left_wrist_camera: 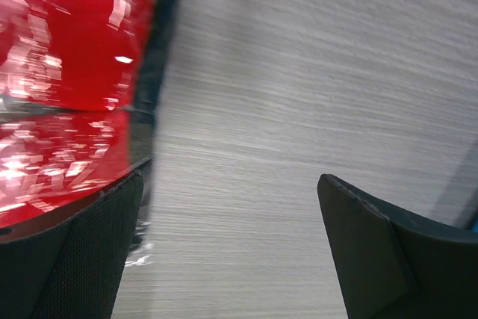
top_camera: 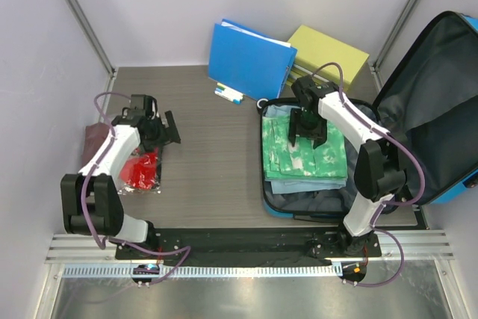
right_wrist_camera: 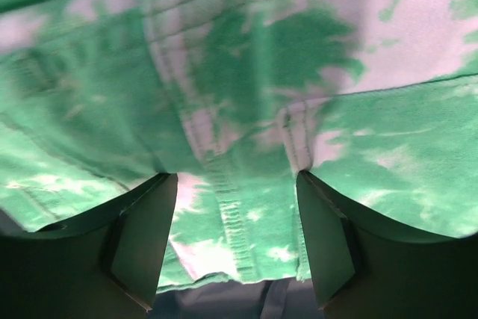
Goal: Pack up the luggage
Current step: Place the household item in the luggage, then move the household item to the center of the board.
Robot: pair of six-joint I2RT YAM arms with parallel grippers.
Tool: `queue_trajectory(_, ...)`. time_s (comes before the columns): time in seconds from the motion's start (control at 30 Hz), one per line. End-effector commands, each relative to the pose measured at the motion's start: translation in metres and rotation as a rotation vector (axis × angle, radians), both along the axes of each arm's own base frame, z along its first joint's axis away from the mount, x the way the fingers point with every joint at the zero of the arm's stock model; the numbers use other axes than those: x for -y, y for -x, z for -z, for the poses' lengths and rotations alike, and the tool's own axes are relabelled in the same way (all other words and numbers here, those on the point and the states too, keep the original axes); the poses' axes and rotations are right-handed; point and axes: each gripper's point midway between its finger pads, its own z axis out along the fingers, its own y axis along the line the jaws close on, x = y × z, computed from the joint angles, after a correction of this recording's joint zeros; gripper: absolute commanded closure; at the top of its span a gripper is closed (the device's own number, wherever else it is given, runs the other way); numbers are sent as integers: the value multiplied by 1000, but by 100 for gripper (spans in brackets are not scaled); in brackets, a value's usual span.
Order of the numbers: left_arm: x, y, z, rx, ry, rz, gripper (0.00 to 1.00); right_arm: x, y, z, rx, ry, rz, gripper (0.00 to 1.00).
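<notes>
The luggage (top_camera: 429, 102) lies open at the right, its blue lid leaning back and showing dark grey lining. A folded green-and-white tie-dye garment (top_camera: 306, 156) lies in the lower half on top of pale blue cloth. My right gripper (top_camera: 308, 134) hangs low over this garment with its jaws open. In the right wrist view the fingers straddle a seam of the garment (right_wrist_camera: 246, 72), and the dark lining (right_wrist_camera: 246, 305) shows below it. My left gripper (top_camera: 172, 129) is open over bare table, just beyond a red shiny packet (top_camera: 140, 171). In the left wrist view the packet (left_wrist_camera: 67, 72) lies beside the left finger (left_wrist_camera: 97, 252).
A blue folder (top_camera: 250, 57) and a yellow-green box (top_camera: 328, 54) stand at the back. A small white-and-blue item (top_camera: 229, 95) lies in front of the folder. A maroon bundle (top_camera: 95, 138) sits at the far left edge. Grey walls close in the table.
</notes>
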Motion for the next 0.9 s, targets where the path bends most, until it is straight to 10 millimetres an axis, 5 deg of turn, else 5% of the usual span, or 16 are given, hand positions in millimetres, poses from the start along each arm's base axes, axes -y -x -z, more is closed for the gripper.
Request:
queue_trajectory(0.0, -45, 0, -35, 67, -243, -11, 0, -20, -24, -38, 112, -48, -10, 28)
queue_trajectory(0.23, -103, 12, -34, 15, -415, -130, 2, -48, -37, -93, 233, -173, -12, 28)
queue_trajectory(0.5, -125, 7, -3, -81, -449, -171, 22, -59, -36, -112, 278, -221, -42, 28)
queue_trajectory(0.7, -106, -4, 31, -148, -329, -126, 34, -57, -33, -117, 295, -224, -53, 28)
queue_trajectory(0.87, -64, -6, 49, -164, -177, -90, 34, -58, -35, -124, 315, -229, -61, 29)
